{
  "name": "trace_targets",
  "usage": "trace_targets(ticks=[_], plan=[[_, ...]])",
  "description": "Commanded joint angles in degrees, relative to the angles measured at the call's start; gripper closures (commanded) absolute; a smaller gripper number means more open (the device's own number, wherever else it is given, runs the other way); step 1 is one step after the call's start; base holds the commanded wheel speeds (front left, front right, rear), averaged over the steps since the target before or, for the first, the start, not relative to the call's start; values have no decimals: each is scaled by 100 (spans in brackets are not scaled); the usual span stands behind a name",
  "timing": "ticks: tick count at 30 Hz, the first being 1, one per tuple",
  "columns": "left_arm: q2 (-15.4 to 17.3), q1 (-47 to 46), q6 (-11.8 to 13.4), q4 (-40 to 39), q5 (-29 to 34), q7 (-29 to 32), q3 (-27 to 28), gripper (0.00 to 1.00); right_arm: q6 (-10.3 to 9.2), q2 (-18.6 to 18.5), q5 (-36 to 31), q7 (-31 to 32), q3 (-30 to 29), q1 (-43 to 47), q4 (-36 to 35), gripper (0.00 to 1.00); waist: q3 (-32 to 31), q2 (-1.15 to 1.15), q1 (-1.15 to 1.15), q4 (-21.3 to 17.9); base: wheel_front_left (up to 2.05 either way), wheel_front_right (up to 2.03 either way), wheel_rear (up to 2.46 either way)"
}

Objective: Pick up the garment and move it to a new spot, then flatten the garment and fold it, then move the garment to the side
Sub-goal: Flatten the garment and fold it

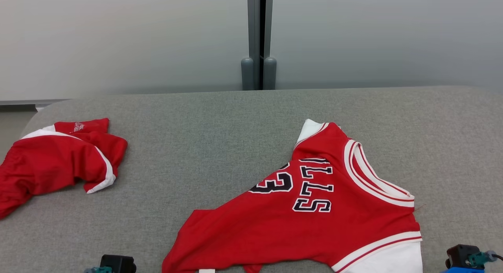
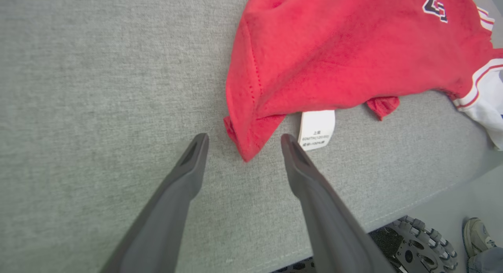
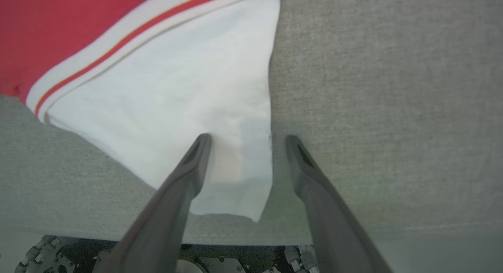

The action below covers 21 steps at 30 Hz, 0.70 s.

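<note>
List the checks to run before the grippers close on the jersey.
1. The left gripper is open: ok.
2. The right gripper is open: ok.
3. The red corner of the jersey lies inside the left gripper's gap: ok.
4. The white edge lies inside the right gripper's gap: ok.
5. Both grippers are down at cloth height: cannot tell.
6. The other garment lies well apart from the jersey: ok.
</note>
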Motion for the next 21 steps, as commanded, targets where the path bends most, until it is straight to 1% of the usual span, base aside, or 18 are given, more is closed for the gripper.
trace_targets(ticks=[1, 4, 12, 13, 15, 16, 17, 18, 19, 21], plan=[[-19, -172, -53, 117, -35, -12, -63, 0, 1, 20, 26, -108, -1, -206, 150, 0, 35, 0, 0, 4, 0, 0, 0], [-45, -375, -108, 379, -48, -115, -153, 0, 1, 3, 37, -279, 72, -351, 488, 0, 100, 0, 0, -34, 0, 0, 0], [-69, -685, -178, 857, -195, -418, -393, 0, 0, 32, 205, -389, 331, -550, 1256, 0, 161, 0, 0, -73, 0, 0, 0], [-84, -723, -184, 885, -216, -476, -423, 0, 1, 46, 238, -389, 390, -552, 1303, 4, 163, 0, 0, -72, 0, 0, 0], [-89, -792, -185, 936, -257, -587, -494, 0, 8, 63, 324, -418, 559, -582, 1355, 63, 162, 0, 0, -69, 0, 0, 0], [-79, -813, -187, 964, -260, -629, -535, 9, 11, 56, 373, -471, 652, -605, 1347, 96, 163, 0, 0, -70, 0, 0, 0], [-66, -831, -188, 977, -278, -663, -586, 31, 21, 37, 433, -544, 742, -643, 1332, 100, 162, 0, 0, -70, 0, 0, 0], [-48, -852, -190, 977, -308, -689, -634, 93, 26, 15, 497, -618, 823, -679, 1321, 100, 162, 0, 0, -72, 0, 0, 0], [-20, -873, -191, 960, -342, -720, -690, 100, 33, -25, 545, -707, 905, -705, 1292, 100, 159, 0, 0, -73, 0, 0, 0], [59, -881, -178, 928, -425, -767, -756, 100, 29, -143, 647, -942, 965, -749, 1197, 100, 153, 0, 0, -72, 0, 0, 0]])
